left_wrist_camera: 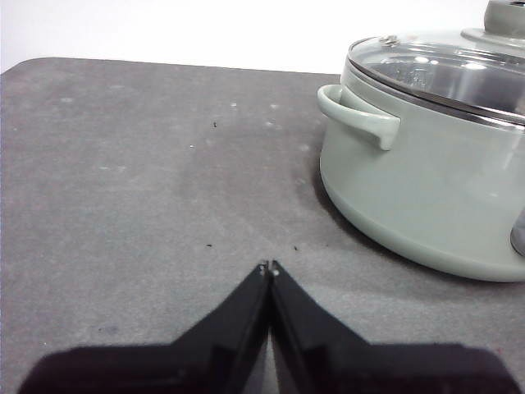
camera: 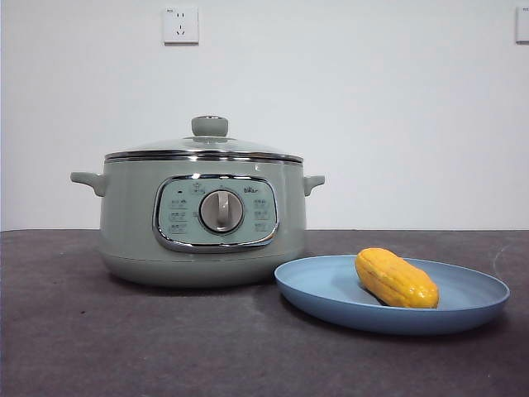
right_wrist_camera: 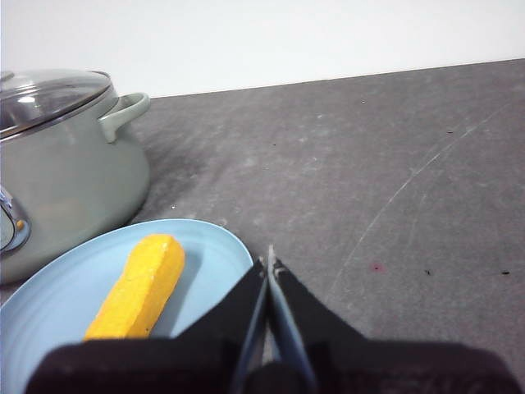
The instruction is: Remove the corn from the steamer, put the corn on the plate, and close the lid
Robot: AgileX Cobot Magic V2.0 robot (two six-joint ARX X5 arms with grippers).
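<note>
Corn (camera: pixel 396 279), stubby yellow-orange, lies on plate (camera: pixel 331 294); both hands (left_wrist_camera: pixel 270 268) (right_wrist_camera: pixel 269 263) clenched, empty.

Round pale sage-green electric steamer pot (camera: pixel 132 240): body and side handles one flat green, chrome frame round a lighter panel with faint grey markings, silver dial. Domed clear-glass lid (camera: pixel 207 147): chrome rim, pale green knob. Wide shallow matte light-blue plate (camera: pixel 331 285): plain, no pattern. Stubby yellow-orange corn cob (camera: pixel 396 279): lengthwise kernel rows, deeper orange at the ends. Dark grey table surface (camera: pixel 83 331): mottled, pale scratches and specks. My left gripper (left_wrist_camera: pixel 270 267) and my right gripper (right_wrist_camera: pixel 269 263): black jaws.
</note>
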